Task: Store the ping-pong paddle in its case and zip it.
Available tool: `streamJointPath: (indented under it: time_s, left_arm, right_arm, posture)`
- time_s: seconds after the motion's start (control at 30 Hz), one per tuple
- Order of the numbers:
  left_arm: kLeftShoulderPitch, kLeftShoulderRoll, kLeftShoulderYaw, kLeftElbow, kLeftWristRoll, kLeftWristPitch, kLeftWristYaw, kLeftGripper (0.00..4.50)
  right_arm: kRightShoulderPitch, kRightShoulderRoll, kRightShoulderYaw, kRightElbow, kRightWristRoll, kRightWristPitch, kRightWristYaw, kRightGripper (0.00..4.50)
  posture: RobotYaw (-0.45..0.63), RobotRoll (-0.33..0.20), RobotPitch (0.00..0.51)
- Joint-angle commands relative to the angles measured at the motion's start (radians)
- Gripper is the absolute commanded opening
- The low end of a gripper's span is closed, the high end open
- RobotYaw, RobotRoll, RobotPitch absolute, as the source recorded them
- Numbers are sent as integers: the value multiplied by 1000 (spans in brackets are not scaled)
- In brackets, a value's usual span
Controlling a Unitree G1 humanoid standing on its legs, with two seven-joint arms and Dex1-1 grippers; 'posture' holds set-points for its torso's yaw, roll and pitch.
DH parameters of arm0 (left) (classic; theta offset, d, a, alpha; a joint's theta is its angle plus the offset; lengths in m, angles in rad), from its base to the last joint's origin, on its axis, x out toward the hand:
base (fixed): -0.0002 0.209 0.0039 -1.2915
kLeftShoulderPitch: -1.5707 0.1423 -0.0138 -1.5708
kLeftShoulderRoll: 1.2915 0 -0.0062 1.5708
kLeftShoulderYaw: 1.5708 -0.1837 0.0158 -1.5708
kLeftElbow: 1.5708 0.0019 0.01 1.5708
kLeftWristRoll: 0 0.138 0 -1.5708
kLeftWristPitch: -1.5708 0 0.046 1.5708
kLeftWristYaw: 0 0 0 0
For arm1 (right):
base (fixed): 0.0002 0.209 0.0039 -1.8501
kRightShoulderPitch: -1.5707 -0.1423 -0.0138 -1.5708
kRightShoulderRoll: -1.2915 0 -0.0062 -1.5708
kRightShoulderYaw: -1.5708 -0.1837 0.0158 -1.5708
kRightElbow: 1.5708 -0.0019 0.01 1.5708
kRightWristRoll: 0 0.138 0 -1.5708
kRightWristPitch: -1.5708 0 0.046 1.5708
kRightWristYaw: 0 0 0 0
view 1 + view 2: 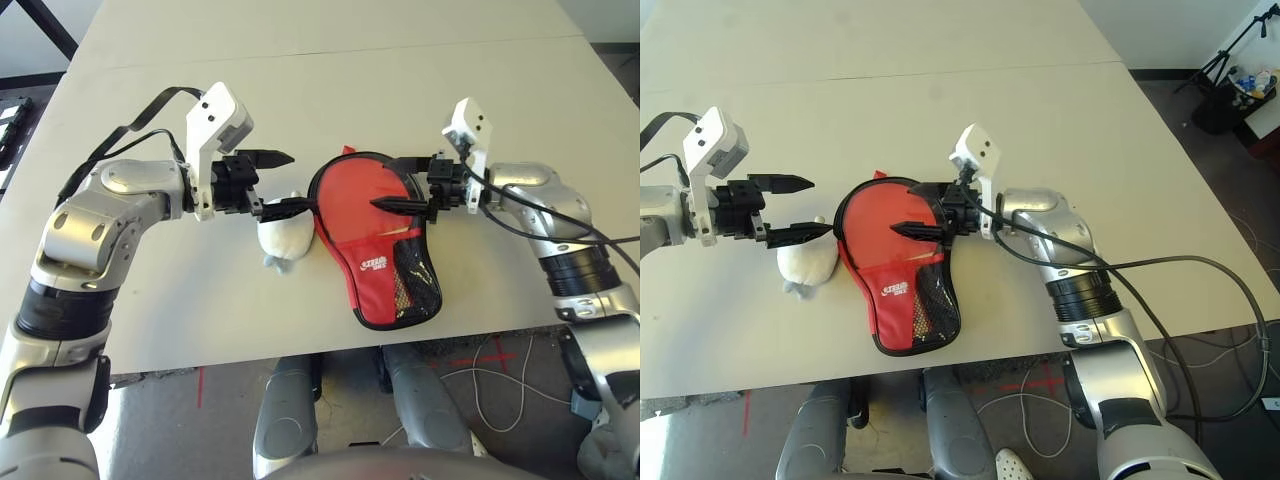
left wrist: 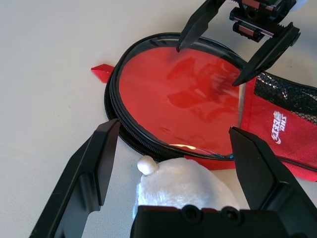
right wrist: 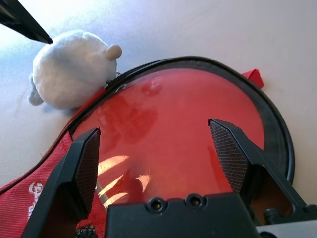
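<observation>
The paddle-shaped red fabric case with black zipper edging (image 1: pixel 385 255) lies on the pale counter (image 1: pixel 300 70), narrow mesh-pocket end nearest the robot and round end farther off. The round red rubber-faced ping-pong paddle (image 2: pixel 181 101) sits in the round end with its face behind the clear plastic window; its handle looks tucked under the logo flap, though this cannot be confirmed. The zipper is not yet closed around the head.

Risks, as judged:
- The case is loose on the counter — a one-sided pull on the zipper could drag or spin it and let the paddle creep out.
- The flap could catch in the zipper track if it is not laid flat first.
- The two hands face each other closely across the case and could collide.

The right hand (image 1: pixel 405 188) hovers over the paddle face with its fingers spread, grasping nothing. The left hand (image 1: pixel 275 183) is likewise released and empty, beside the case's left edge.

Obstruction: a small white plush lump (image 1: pixel 284 240) rests against the case's left rim, under the left hand — it blocks access to the zipper there. A small red tab (image 2: pixel 102 71) projects from the far rim.
</observation>
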Motion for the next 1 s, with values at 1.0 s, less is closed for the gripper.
streamJointPath:
  time_s: [1.0]
  left_arm:
    - [31, 80, -67, -42, 19, 299, 59, 4500]
  right_arm:
    - [3, 66, 82, 138, -198, -114, -3, 4480]
  posture:
    - [-35, 0, 282]
